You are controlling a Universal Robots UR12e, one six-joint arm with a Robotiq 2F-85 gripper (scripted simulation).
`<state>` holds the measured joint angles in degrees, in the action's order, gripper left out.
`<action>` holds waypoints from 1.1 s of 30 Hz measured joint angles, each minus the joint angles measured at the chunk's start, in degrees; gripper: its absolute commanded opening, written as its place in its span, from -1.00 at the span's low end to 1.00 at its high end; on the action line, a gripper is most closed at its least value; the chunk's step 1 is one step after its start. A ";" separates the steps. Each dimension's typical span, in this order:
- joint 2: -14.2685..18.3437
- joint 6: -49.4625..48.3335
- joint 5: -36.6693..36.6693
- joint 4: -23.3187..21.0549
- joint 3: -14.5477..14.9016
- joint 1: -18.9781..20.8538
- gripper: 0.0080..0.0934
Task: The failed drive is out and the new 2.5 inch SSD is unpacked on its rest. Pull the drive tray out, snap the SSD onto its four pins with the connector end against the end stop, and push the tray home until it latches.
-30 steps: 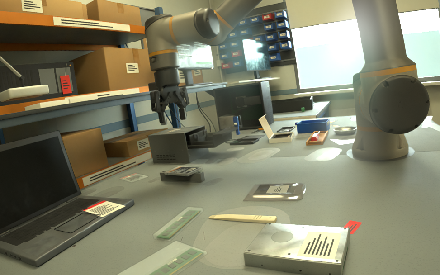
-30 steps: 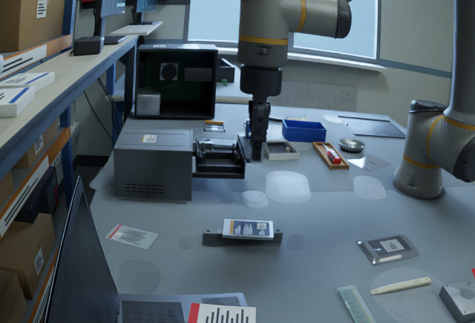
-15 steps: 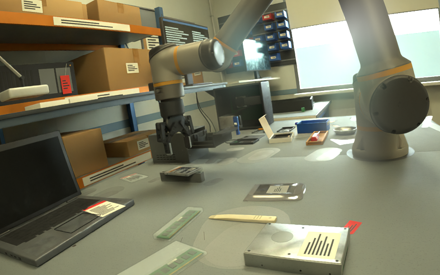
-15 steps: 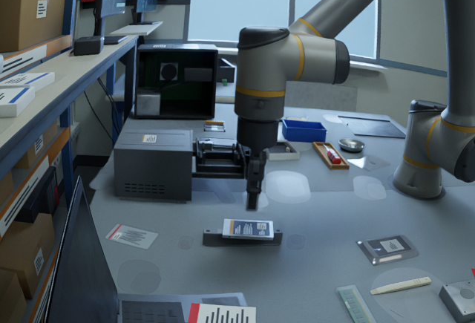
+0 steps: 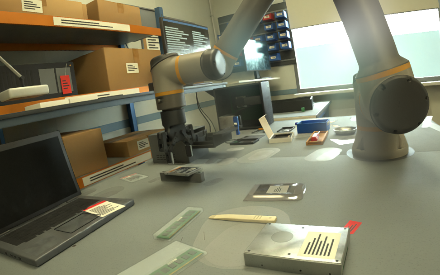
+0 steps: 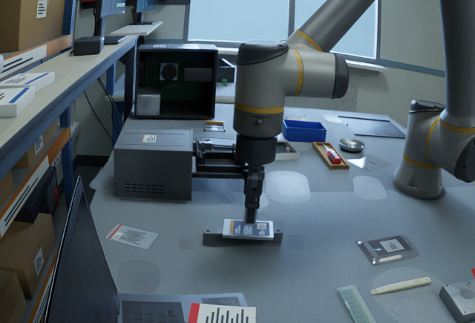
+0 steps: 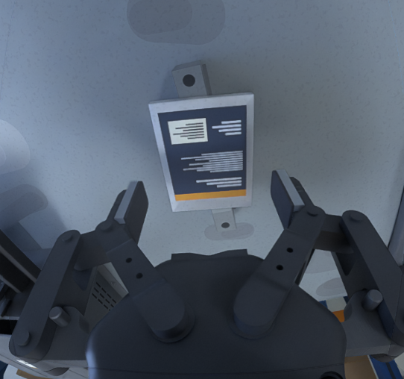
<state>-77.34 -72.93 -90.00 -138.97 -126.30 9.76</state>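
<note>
The SSD (image 7: 203, 152), a flat silver drive with a dark blue label and an orange stripe, lies on its grey rest (image 6: 242, 238) in the middle of the bench. My gripper (image 7: 209, 197) hangs straight down just above it, open and empty, with its fingers on either side of the drive's orange-striped end. The drive tray (image 6: 218, 158) stands pulled out of the grey drive enclosure (image 6: 153, 164) behind the rest. The tray's pins are hidden from me.
A blue bin (image 6: 304, 130) and a wooden tray with a red item (image 6: 330, 155) sit behind the arm. A laptop (image 5: 33, 194) is at the front left, shelving along the left. A bare hard drive (image 5: 297, 247), memory sticks (image 5: 179, 223) and a bagged drive (image 5: 276, 191) lie in front.
</note>
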 measured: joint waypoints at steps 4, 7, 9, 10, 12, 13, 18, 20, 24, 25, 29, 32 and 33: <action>-0.01 0.00 0.00 -0.02 0.00 0.00 0.92; 0.03 0.00 0.00 -0.06 -0.01 0.00 0.92; 0.07 0.00 0.00 -0.12 -0.03 0.00 0.92; 0.10 0.00 0.00 -0.16 -0.05 0.00 0.92; 0.17 0.00 0.00 -0.25 -0.07 0.00 0.92; 0.21 0.00 0.00 -0.30 -0.09 0.00 0.92; 0.49 0.00 0.00 -0.68 -0.20 0.00 0.92; 0.64 0.00 0.00 -0.88 -0.25 0.00 0.92; 0.99 0.00 0.00 -1.36 -0.38 0.00 0.92; 1.09 0.00 0.00 -1.49 -0.41 0.00 0.92; 1.52 0.00 0.00 -2.07 -0.56 0.00 0.92; 1.87 0.00 0.00 -2.54 -0.68 0.00 0.92; 1.99 0.00 0.00 -2.70 -0.72 0.00 0.92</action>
<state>-75.35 -72.93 -90.00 -141.67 -127.02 9.76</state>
